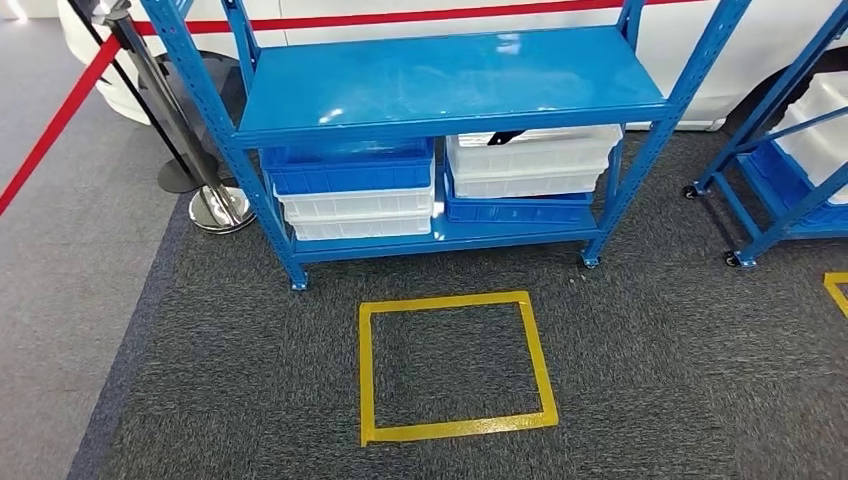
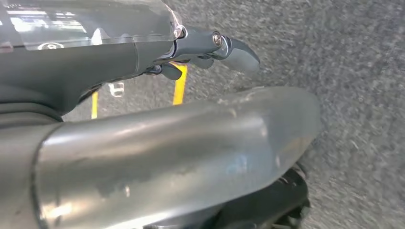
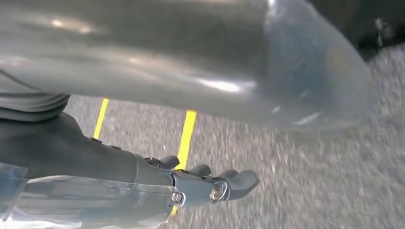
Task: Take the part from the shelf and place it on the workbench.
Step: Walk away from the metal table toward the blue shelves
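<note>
Blue shelf [image 1: 450, 85] in head view, wrist views each robot hand [image 2: 205, 47] over carpet [image 3: 310, 191]

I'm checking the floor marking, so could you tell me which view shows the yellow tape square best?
The head view: the whole yellow tape square lies before the blue shelf. Both wrist views catch just strips of yellow tape beyond the hanging hands.

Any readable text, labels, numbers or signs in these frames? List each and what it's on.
None readable.
Left hand: a small pale mark shows on the clear cover behind it, too blurred to read.
Blue shelf rack, blue bins and white bins: no labels visible.
Yellow tape square on the carpet: a plain floor outline, no lettering.
Right hand: no markings visible.
</note>
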